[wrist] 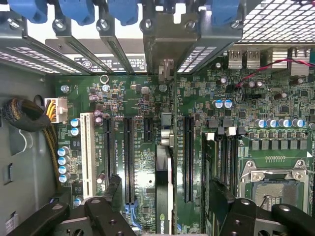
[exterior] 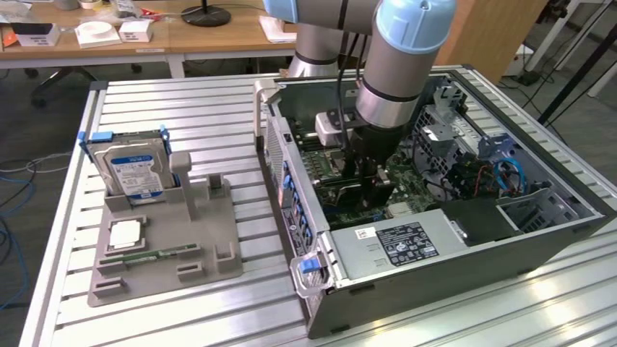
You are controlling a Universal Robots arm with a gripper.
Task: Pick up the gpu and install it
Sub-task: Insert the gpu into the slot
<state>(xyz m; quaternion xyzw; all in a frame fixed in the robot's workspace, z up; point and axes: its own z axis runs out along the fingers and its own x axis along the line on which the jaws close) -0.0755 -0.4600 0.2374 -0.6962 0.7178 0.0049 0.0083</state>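
Step in hand: install, late stage by my reading. The gpu (wrist: 164,169) stands on edge in a long slot of the motherboard (wrist: 133,98), its silver bracket (wrist: 167,69) up against the rear wall of the computer case (exterior: 434,282), in line with the blue slot clips. It looks seated, though I cannot confirm from here that it is fully home along its whole length.

Tool (wrist: 167,189): jaws wide and holding nothing. One black finger (wrist: 114,194) sits on one side of the card and the other on the far side, with green board visible between each finger and the card, so no contact.

Arm pose: in the exterior view the forearm drops nearly vertical into the open case, wrist pointing straight down at the board, the tool (exterior: 371,177) low among the slots.

Judgement: any move from here calls for a straight path along the tool's own axis, without a sideways component, since the fingers straddle the card closely and a lateral nudge could lever it in the slot.

On the desk (exterior: 144,108), well apart from the case, the grey fixture (exterior: 207,253) carries the hard drive (exterior: 135,170) and the memory stick (exterior: 154,254).
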